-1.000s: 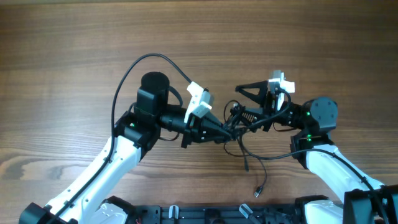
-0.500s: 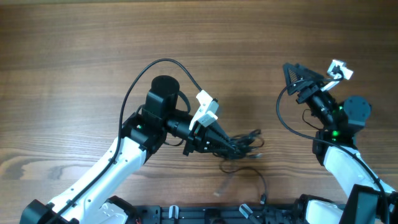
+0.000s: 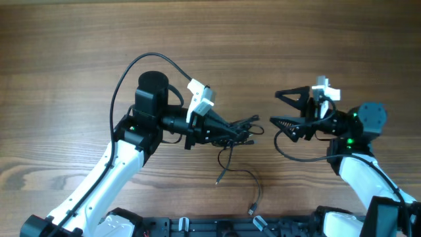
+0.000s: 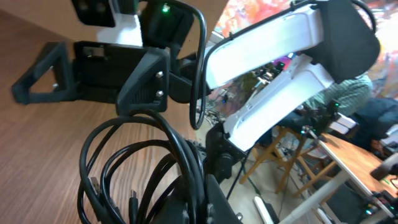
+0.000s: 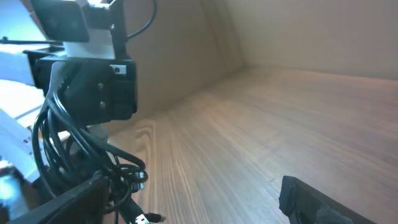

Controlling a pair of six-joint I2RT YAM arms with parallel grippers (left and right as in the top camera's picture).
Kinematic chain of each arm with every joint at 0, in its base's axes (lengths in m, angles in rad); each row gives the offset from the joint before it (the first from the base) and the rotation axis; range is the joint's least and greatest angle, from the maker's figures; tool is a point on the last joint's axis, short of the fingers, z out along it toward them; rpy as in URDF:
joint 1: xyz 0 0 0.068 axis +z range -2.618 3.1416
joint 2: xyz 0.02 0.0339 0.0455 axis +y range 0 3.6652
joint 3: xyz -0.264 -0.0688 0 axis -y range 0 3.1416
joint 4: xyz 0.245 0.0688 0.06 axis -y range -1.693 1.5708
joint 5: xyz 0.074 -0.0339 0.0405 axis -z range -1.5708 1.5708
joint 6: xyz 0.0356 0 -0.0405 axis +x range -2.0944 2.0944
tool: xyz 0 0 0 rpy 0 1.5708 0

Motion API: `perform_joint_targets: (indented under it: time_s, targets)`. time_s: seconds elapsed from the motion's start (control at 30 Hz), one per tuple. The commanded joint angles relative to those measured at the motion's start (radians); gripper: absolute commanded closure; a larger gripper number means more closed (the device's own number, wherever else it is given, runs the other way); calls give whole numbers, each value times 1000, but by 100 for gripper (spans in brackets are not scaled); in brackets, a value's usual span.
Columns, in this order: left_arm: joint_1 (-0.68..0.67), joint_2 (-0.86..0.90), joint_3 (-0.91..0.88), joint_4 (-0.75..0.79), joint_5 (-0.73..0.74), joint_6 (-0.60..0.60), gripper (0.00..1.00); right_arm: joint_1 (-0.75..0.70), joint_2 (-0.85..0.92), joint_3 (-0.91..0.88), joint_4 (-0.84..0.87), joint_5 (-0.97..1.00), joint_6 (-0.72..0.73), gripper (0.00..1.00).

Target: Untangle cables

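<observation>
The cables (image 3: 242,128) are a small knotted bundle of thin black wires, held above the table. One loose tail (image 3: 222,170) hangs down to a plug end, and another strand (image 3: 255,195) curls toward the front edge. My left gripper (image 3: 235,133) is shut on the bundle; in the left wrist view the jaws (image 4: 202,198) pinch several strands and loops (image 4: 134,158) stick out ahead. My right gripper (image 3: 276,108) is open and empty, a short way right of the bundle and facing it. In the right wrist view it (image 5: 189,193) spreads wide, with the cables (image 5: 84,149) at the left.
A thick black arm cable (image 3: 141,66) arcs over the left arm. Another loops under the right arm (image 3: 296,155). The arm bases and a black rail (image 3: 217,227) line the front edge. Bare wooden table (image 3: 210,39) lies behind both arms.
A second ago both grippers met at the bundle. The right gripper then swung away up and right and has now come back left, open. The left gripper kept the bundle and shifted up-left.
</observation>
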Motion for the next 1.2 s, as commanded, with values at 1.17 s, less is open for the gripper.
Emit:
perform_joint_targets:
  time_s: [1.17]
  targets:
    - [-185,-16,0,24,99,1,96,-49,4,9,-214,941,267,2]
